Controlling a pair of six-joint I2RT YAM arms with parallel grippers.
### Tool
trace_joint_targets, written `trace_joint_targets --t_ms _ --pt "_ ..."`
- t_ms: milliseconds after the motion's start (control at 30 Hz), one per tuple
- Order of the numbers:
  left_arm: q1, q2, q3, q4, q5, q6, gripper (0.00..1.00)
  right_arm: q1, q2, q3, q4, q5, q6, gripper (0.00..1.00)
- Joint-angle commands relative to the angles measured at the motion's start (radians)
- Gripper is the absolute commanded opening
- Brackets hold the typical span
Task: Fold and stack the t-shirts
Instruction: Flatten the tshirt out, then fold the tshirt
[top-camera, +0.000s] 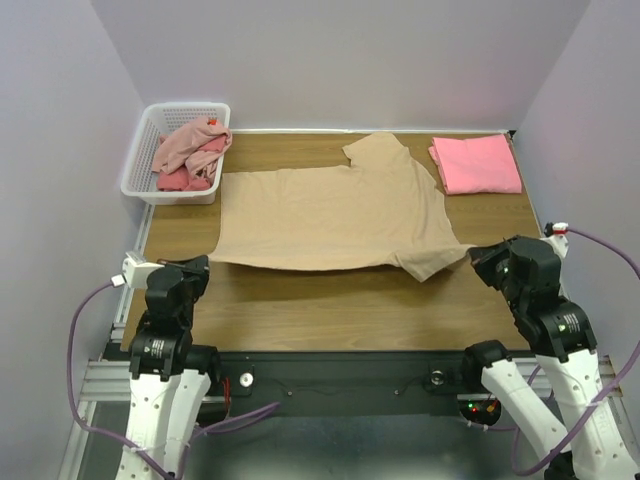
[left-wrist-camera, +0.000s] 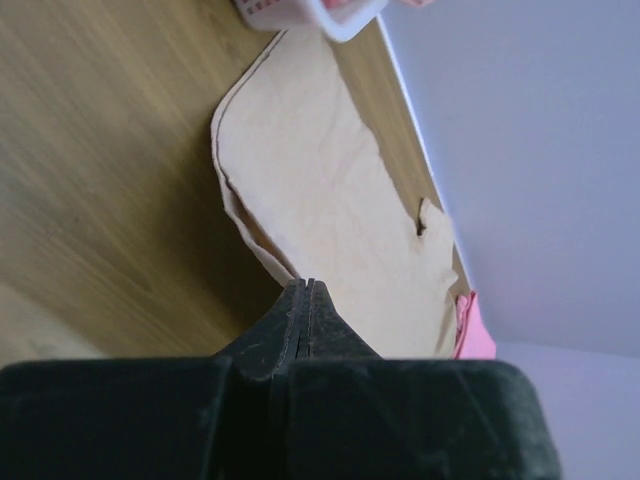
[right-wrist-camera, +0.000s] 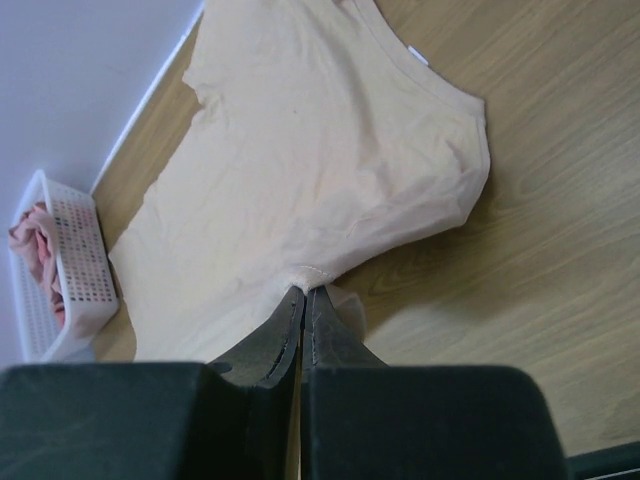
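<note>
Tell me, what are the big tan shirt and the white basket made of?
The tan shirt looks like soft, thin knit cloth, maybe cotton: it is matte, it wrinkles, and its hems are stitched. The basket looks like smooth white plastic: its stiff walls are a lattice of little holes.
</note>
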Motion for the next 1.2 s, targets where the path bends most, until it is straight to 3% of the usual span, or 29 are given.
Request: trace_joint_targets --t_ms 0,267,567,767,1167 --pt "0.007 -0.064 -0.086 -0.075 0.017 -0.028 0.0 -0.002 -0.036 -0.032 -0.004 -0.046 0.013 0.0" --pt "-0.001 -0.092 -0.126 -0.147 -0.027 -0.158 0.0 -0.002 -0.112 -0.161 -0.104 -0.187 0.073 0.0" --pt "-0.001 0.036 -0.202 -0.101 -0.038 -0.189 0.0 -0.002 -0.007 -0.138 -0.102 -0.005 0.068 0.0" --pt "-0.001 0.057 -0.179 -0.08 -0.098 -0.178 0.0 -0.002 0.078 -0.127 0.0 0.036 0.051 0.0" --pt "-0.001 0.319 -0.176 0.145 -0.11 -0.159 0.0 -0.002 0.341 -0.051 0.206 0.124 -0.03 0.0"
